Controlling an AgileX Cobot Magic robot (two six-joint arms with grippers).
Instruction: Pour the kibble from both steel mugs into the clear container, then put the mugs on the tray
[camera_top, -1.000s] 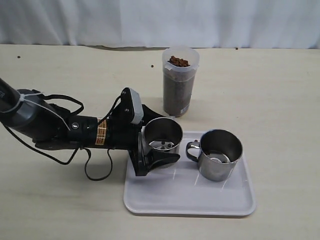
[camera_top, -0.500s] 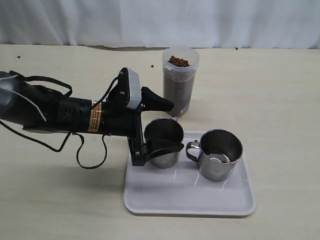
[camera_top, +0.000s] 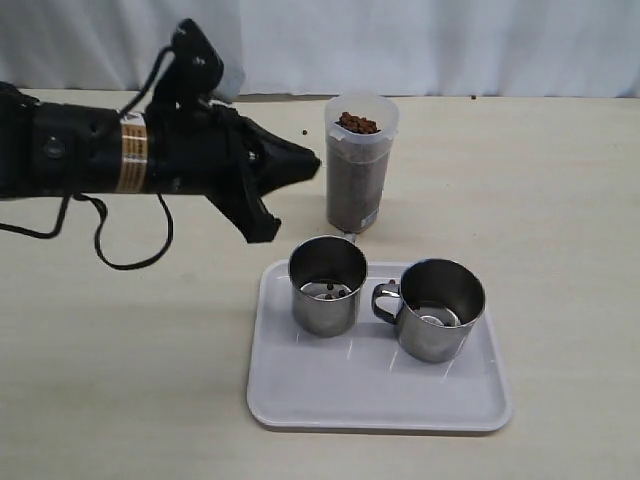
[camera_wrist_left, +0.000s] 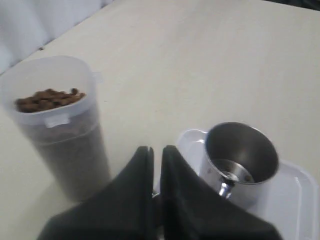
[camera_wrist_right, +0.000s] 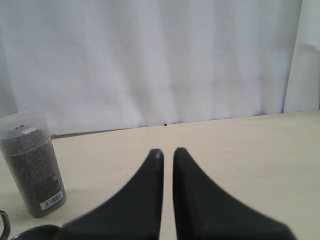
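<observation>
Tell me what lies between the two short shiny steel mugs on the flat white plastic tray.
Only the small loop handle of the mug on the right, pointing at the other mug, above bare white tray. The exterior view shows it.

Steel mugs (camera_top: 326, 305): mirror-shiny metal. Tray (camera_top: 300, 405): smooth white plastic, slight gloss. Clear container (camera_top: 352, 195): frosted plastic. Table (camera_top: 560, 200): matt.

Exterior view high above the table (camera_top: 550, 180); both wrist views lower, clear container (camera_top: 360, 165) common to all three.
</observation>
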